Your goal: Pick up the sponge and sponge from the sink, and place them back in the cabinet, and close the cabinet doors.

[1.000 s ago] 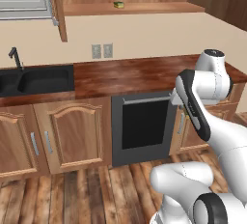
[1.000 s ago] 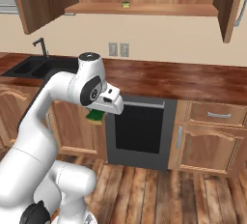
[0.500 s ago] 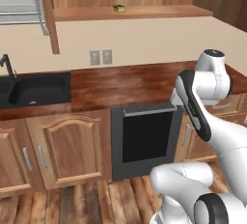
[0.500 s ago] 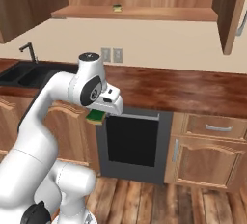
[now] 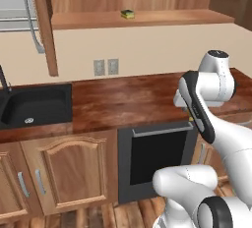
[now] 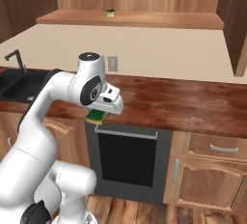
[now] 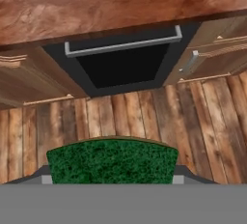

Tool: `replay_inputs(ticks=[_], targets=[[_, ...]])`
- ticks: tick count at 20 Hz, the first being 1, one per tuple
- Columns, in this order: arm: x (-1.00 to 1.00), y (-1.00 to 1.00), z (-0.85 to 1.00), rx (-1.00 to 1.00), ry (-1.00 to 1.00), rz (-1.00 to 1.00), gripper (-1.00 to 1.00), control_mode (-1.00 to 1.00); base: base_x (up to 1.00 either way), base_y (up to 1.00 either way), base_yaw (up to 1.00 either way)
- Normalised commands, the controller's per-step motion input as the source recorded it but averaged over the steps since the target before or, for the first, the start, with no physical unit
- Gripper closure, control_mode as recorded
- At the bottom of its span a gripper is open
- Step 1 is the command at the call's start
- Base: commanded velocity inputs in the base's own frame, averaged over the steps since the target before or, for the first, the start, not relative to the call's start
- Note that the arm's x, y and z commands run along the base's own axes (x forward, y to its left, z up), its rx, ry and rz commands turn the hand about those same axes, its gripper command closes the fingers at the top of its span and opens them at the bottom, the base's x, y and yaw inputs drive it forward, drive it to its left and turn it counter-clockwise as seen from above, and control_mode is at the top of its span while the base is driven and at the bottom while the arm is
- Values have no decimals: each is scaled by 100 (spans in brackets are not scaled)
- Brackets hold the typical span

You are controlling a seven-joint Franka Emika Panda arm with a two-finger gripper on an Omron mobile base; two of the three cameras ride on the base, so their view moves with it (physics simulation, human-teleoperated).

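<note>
My gripper [image 6: 98,116] is shut on one sponge [image 6: 95,118], green over yellow, held in front of the counter edge above the black oven. In the hand view that sponge [image 7: 112,162] fills the space between the fingertips [image 7: 46,177]. The other sponge [image 5: 127,14] [image 6: 111,13] lies on the shelf of the open cabinet [image 5: 147,19] [image 6: 144,20]. Both cabinet doors stand open, one at the left [image 5: 43,25], one at the right [image 6: 236,25]. The black sink [image 5: 34,105] [image 6: 14,85] is set in the counter at the left.
A black oven [image 5: 152,156] [image 6: 128,162] [image 7: 120,63] sits under the brown counter [image 5: 128,97] [image 6: 183,102]. A dark faucet [image 6: 17,59] rises by the sink. Wall sockets [image 5: 106,67] sit between counter and cabinet. Lower cabinets [image 5: 69,173] flank the oven above a plank floor [image 7: 144,117].
The whole picture has shifted in both base views: the base has driven and the cabinet shelf now looms larger and lower. The arm keeps its pose with the sponge in the gripper.
</note>
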Motion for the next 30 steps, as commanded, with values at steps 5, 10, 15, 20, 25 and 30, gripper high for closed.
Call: replay_inputs(ticks=[5, 10, 15, 20, 25, 30], targets=[[0, 0, 0, 0, 0, 0, 100, 100, 59, -17, 2], [0, 0, 0, 0, 0, 0, 100, 100, 51, -19, 2], [0, 0, 0, 0, 0, 0, 100, 100, 42, -17, 4], [0, 0, 0, 0, 0, 0, 100, 100, 41, -17, 3], [0, 0, 0, 0, 0, 0, 100, 100, 46, -19, 3], [0, 0, 0, 0, 0, 0, 100, 100, 35, -34, 7]])
